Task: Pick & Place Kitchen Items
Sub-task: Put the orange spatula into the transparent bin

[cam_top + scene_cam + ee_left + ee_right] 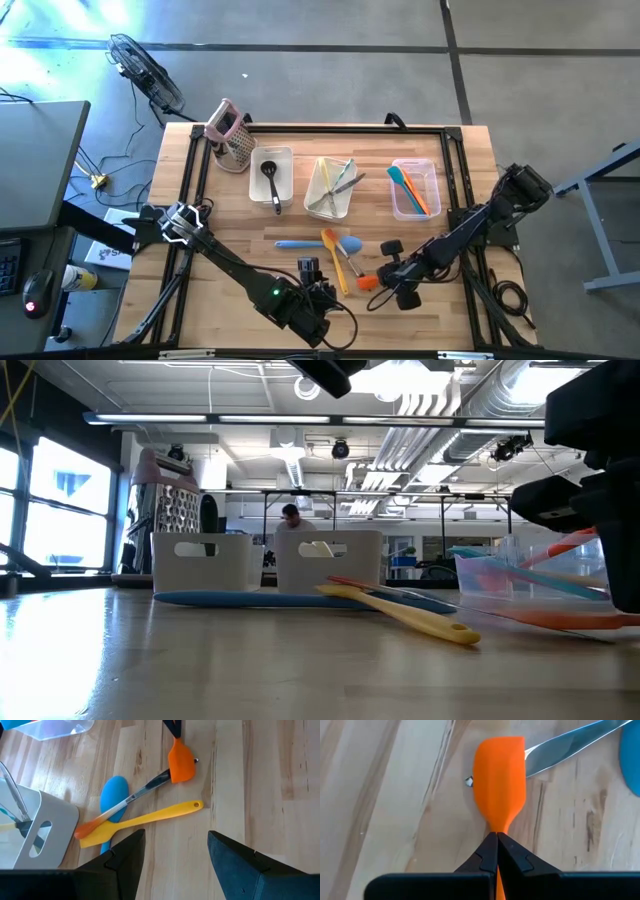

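Observation:
An orange spatula (500,775) lies near the table's front, right of centre, with my right gripper (497,847) shut on it. Its head overlaps the handle end of another utensil; that utensil has an orange head (87,827). Beside them a yellow spatula (150,817) and a blue spatula (114,795) lie flat on the wood, crossing each other. My left gripper (175,865) hangs open above the front edge (310,272), a little short of these utensils, with nothing between its fingers. My right gripper pinches the orange spatula's neck (498,826), just behind the head, between its two fingers. It comes slanting down from the table's right, in line with the spatula; the handle behind the neck is hidden by the fingers. The head lies flat; whether it is off the wood I cannot tell.
Three bins stand in a row at the back: one with a black ladle (271,178), one with metal tongs (330,187), and a clear one with blue and orange spatulas (415,188). A metal grater with a pink handle (230,135) stands at the back left.

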